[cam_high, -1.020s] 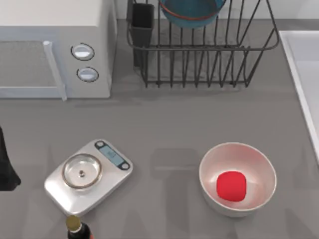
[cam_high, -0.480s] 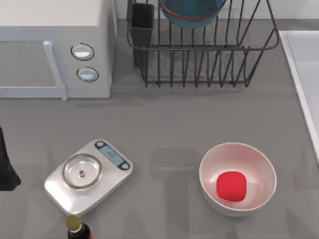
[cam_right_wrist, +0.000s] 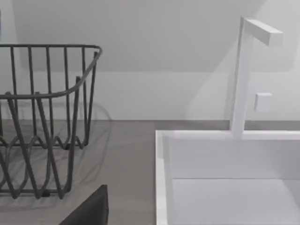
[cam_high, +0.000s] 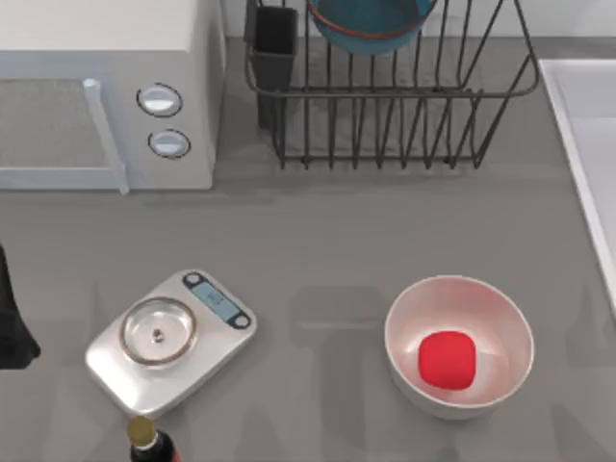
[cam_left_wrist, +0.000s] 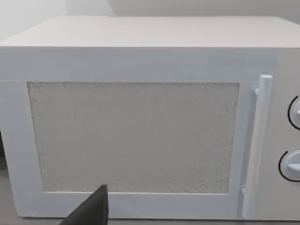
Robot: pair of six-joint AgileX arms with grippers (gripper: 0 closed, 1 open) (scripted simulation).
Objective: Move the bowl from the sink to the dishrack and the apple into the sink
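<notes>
- Right now, from above, the bowl (cam_high: 371,24) already sits in the dishrack (cam_high: 385,96) at the far side of the table, upright with its opening facing up. That half of the job looks done.
- Meanwhile the apple (cam_high: 447,361) lies at the bottom of the white bowl (cam_high: 460,346), near side, right of centre. The curved walls cradle it, so a grab would likely have to come straight down from above.
- Over at the right edge runs the sink (cam_high: 582,144), its raised rim just beside the white bowl and its basin waiting for the fruit.
- On the left half stand the microwave (cam_high: 106,96) at the far side and the kitchen scale (cam_high: 168,339) nearer, with a bottle top (cam_high: 142,433) poking in at the near edge. None of them lies between apple and sink.
- A dark piece of the left arm (cam_high: 12,322) sits parked at the left edge.
- Switching to the left wrist view: it faces the microwave door (cam_left_wrist: 133,136) square on, with one dark tip of the left gripper (cam_left_wrist: 91,211) in frame. Whether its fingers are spread or closed, I cannot tell, and I see nothing in them.
- Now the right wrist view: it looks across the dishrack's end wall towards the sink and its faucet (cam_right_wrist: 246,70). A dark tip of the right gripper (cam_right_wrist: 91,210) shows; how wide it stands I cannot tell either, and no load is visible.
</notes>
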